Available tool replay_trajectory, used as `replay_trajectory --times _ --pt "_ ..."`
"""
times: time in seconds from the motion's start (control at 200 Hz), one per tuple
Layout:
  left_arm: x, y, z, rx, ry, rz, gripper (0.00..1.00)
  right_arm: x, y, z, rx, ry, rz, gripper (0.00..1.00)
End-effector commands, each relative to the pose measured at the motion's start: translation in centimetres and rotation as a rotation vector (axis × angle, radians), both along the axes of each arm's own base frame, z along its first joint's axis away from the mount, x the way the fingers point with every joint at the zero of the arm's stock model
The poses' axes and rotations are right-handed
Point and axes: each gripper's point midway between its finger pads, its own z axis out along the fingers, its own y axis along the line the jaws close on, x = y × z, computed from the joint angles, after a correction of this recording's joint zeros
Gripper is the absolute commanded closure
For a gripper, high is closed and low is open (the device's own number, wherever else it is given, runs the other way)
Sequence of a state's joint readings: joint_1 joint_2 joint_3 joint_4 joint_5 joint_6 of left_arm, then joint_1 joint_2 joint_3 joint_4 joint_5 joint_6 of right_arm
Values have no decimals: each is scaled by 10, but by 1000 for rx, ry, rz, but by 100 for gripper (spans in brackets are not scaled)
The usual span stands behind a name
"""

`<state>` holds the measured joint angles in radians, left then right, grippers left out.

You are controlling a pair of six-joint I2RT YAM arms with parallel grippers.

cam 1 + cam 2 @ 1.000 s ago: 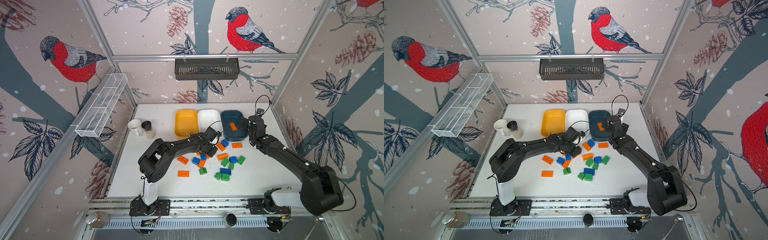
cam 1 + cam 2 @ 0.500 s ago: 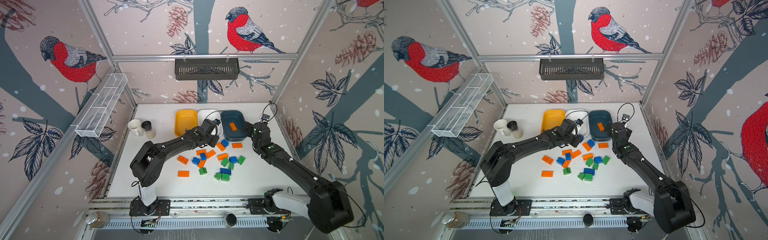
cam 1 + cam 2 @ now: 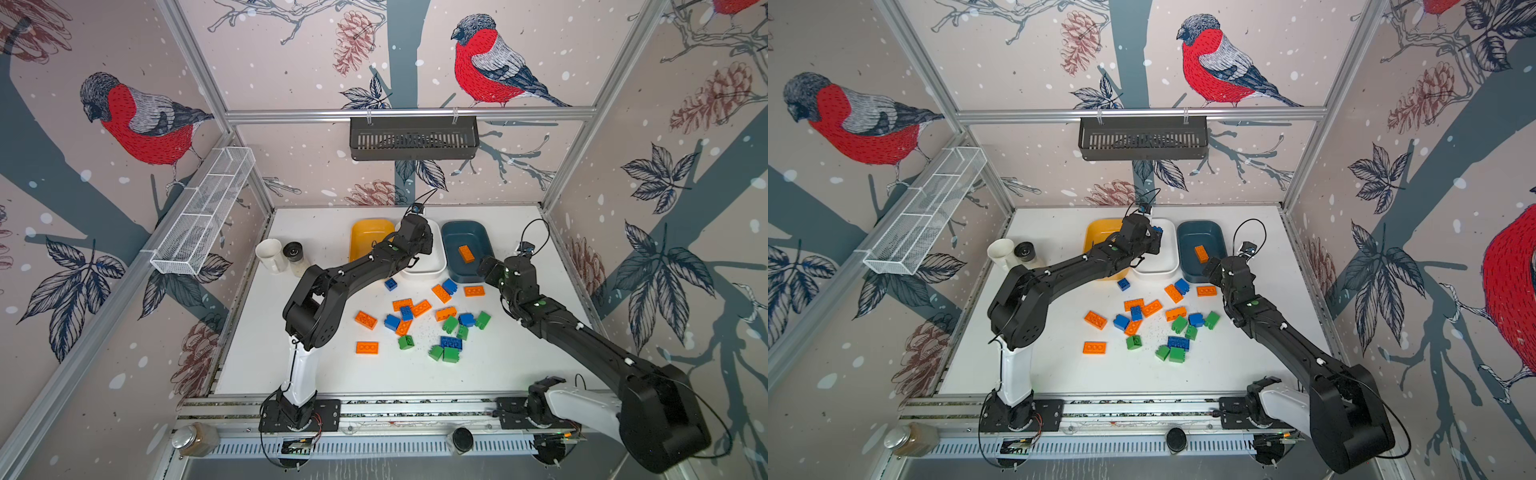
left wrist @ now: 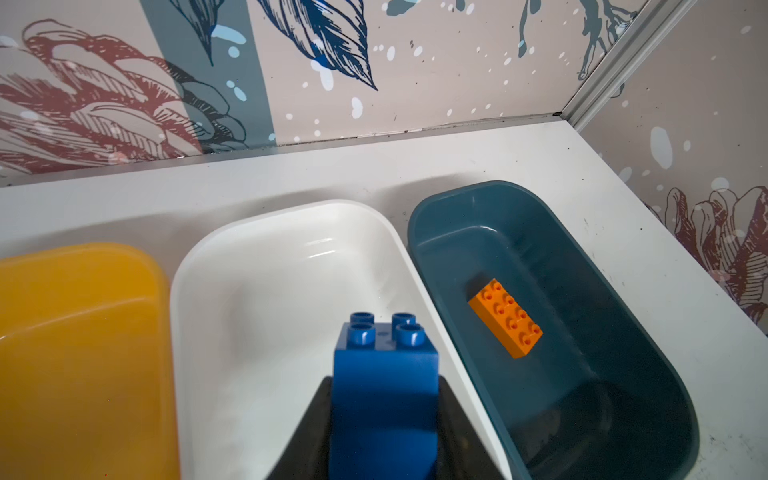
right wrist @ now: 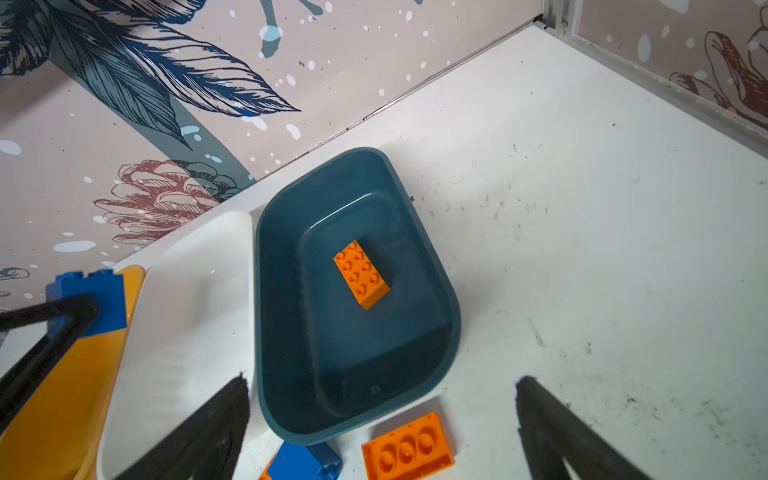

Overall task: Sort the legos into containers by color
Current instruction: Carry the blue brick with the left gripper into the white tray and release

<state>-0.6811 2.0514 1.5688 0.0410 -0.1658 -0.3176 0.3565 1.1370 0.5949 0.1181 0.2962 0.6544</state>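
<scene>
Barely begun: one orange brick lies in the teal tub. The left claw grips a blue brick over the white tub; the right claw gapes empty. Other legos litter the desk.

Left clamped, right spread wide, both reaching over the tabletop.
Left arm stretched toward far edge, left gripper jaws pinching a blue lego in the air. Right arm comes in from the near right corner, right gripper jaws wide apart, hovering.
</scene>
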Motion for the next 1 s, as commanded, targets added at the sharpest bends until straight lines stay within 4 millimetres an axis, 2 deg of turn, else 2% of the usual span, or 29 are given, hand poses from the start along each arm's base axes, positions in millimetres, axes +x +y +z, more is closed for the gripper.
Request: replay_trajectory --times 0.0,0.125,0.22,0.325,0.425,0.53,0.755,0.77,0.88,0.991 --pt "12 12 -19 72 31 87 74 -4 0 0 -3 3 10 1" --pt "19 7 -27 93 50 88 69 -11 17 -4 12 16 120 0" --pt "22 0 -28 90 72 70 62 -17 23 -15 25 62 159 1" --pt "16 -16 -22 72 112 -17 50 -23 29 -26 28 109 200 0" --pt "8 -23 -14 38 127 -55 37 -28 41 -35 39 134 271 0" --pt "4 -21 -3 7 111 -54 24 -34 57 -44 38 167 343 0" --pt "-7 -14 22 -57 48 -64 4 -58 102 -66 -75 281 564 0" --pt "-8 -12 24 -60 40 -61 3 -60 105 -73 -88 310 581 1" --pt "-11 0 35 -82 8 -23 3 -75 123 -90 -167 402 676 1" --pt "-15 10 48 -98 -24 -1 3 -83 131 -104 -257 479 694 0"
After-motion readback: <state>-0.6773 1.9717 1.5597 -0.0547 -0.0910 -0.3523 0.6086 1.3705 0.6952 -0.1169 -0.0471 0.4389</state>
